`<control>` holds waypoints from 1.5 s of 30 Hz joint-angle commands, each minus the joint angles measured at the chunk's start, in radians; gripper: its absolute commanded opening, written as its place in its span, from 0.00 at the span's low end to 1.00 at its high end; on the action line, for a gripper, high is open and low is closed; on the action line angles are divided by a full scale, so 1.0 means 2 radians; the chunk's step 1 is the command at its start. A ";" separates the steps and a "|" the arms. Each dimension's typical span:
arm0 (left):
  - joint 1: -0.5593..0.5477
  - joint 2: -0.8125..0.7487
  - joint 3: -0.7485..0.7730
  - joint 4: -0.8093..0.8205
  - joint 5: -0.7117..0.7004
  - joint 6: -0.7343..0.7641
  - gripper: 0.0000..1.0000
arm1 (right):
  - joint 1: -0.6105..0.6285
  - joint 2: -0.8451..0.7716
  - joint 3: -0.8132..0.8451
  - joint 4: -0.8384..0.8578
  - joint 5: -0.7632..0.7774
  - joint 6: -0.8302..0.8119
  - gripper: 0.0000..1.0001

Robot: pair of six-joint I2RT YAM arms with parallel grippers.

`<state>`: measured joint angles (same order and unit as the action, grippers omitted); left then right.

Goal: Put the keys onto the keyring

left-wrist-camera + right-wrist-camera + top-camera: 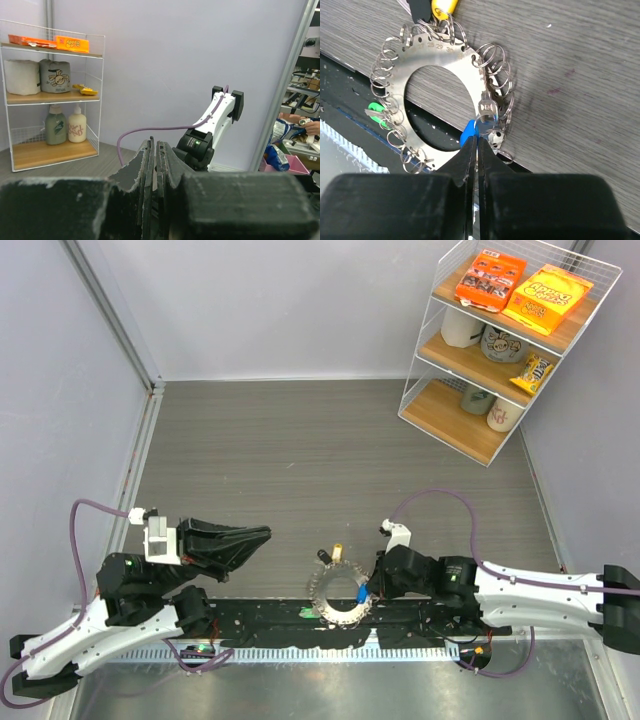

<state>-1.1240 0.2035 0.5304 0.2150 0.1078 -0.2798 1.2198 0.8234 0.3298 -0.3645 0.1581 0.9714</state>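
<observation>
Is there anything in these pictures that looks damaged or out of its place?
Yes. The left gripper's finger pads are chipped and ragged, as the left wrist view shows. The keyring lies half on the wooden table and half over the ragged black strip at its near edge.

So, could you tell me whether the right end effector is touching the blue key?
Touching. The right wrist view shows the right end effector closed on the blue key, pinching its head.
</observation>
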 commanded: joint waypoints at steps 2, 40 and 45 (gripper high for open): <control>0.001 0.006 0.007 0.006 0.001 0.006 0.12 | 0.001 -0.037 0.026 -0.002 0.031 -0.031 0.06; 0.001 0.042 0.041 0.009 0.058 -0.046 0.18 | 0.002 -0.105 0.120 0.280 -0.030 -0.211 0.06; 0.001 0.046 0.045 0.008 0.063 -0.048 0.18 | 0.003 -0.090 0.153 0.241 -0.015 -0.233 0.05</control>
<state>-1.1240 0.2893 0.5827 0.2165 0.2073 -0.3614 1.2221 0.6334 0.5728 0.1184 0.1066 0.5686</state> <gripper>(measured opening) 0.178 0.062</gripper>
